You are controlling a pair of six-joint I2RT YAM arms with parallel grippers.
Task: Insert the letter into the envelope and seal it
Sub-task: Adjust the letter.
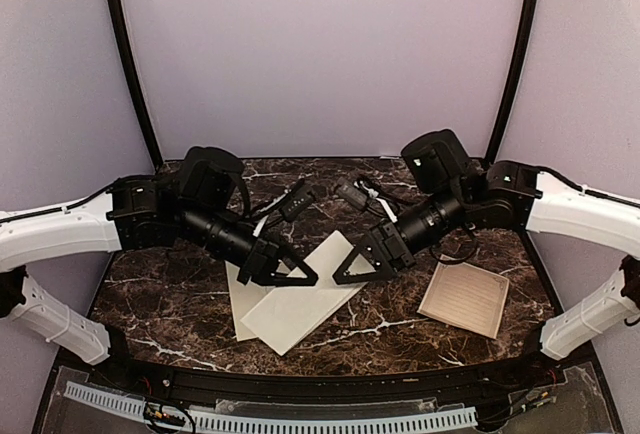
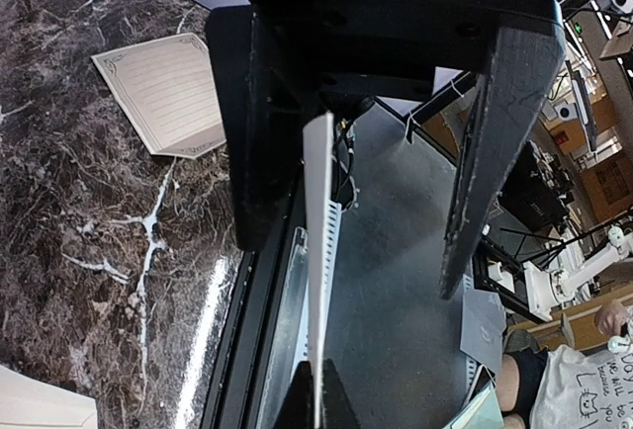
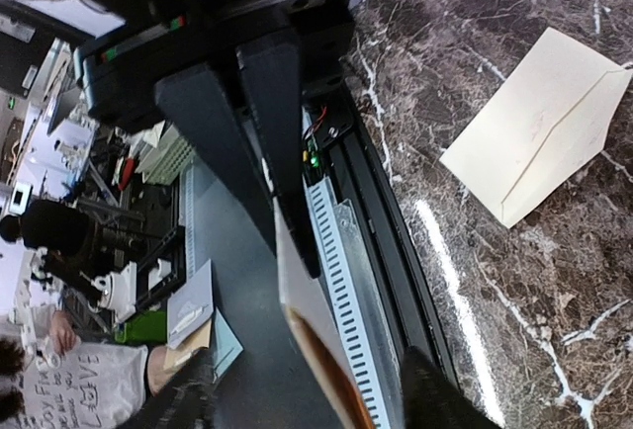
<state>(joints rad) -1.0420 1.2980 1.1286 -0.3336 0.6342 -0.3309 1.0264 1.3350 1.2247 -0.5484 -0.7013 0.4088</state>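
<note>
Cream paper envelope, long and plain, with the creases of a pointed flap showing on its face, lies flat on the dark marbled stone tabletop. It sits close under the left end effector and well apart from the right end effector, off to one side beyond that one's fingertips.

The left end effector is clenched on the edge of a large plain cream paper sheet, which I take to be the letter. In the left wrist view the sheet runs out edge-on past the closed fingertips. The right end effector is released, with its jaws wide apart astride the opposite edge of the same sheet. The paper passes between them, nearer one finger than the other, and nothing pinches it there. Seen from above, the sheet overlaps part of the envelope. A second cream sheet with a printed decorative border lies flat on the outer side of the right end effector, well apart from it.

The step in hand appears to be picking up and readying the letter. Insertion has not begun, and I cannot tell whether the flap is raised.

The sheet looks broader than the envelope, so the next move probably calls for folding or narrowing it. For that the right end effector would close on the free edge. Otherwise it would drop to the envelope and hold the mouth open while the left end effector brings the sheet's leading edge in line with the opening.
</note>
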